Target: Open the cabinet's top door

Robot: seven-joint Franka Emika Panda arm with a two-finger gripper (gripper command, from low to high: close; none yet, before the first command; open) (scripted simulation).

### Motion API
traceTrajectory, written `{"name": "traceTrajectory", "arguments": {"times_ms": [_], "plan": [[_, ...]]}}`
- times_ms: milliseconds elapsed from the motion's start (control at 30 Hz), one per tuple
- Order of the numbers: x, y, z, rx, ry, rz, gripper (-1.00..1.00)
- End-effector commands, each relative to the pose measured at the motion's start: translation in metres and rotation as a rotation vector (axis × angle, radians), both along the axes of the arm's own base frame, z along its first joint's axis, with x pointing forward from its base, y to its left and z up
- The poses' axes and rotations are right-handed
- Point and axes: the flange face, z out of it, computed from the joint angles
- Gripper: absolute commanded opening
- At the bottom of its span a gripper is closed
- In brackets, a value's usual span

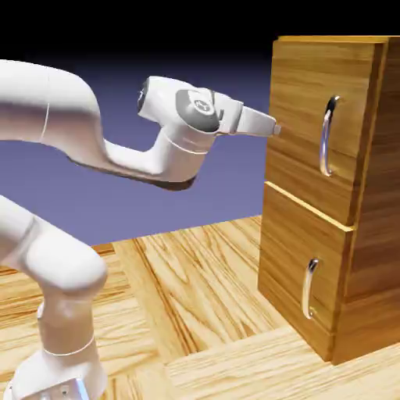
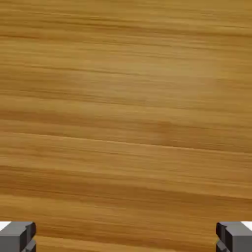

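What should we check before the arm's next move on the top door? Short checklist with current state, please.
1. Gripper open: ok, fingertips wide apart.
2. Nothing between the fingertips: ok, only wood grain shows behind the gap.
3. Top door shut: ok, looks flush in the exterior view.
4. Gripper lined up with the long curved handle: not ok, it points at the door's left part in the exterior view.
5. Handle in the hand view: not ok, wood only.
6. Fingertips clear of the wood: cannot tell.
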Motion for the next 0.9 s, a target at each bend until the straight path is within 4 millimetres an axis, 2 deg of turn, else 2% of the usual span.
{"name": "traceTrajectory", "arguments": {"times_ms": [0,433,867], "plan": [[0.000,-0.003,0.001,0.002,-0.012,0.000,0.00],[0.003,-0.053,-0.005,0.039,-0.155,0.000,0.00],[0.023,-0.120,-0.035,0.080,-0.255,0.002,0.00]]}}
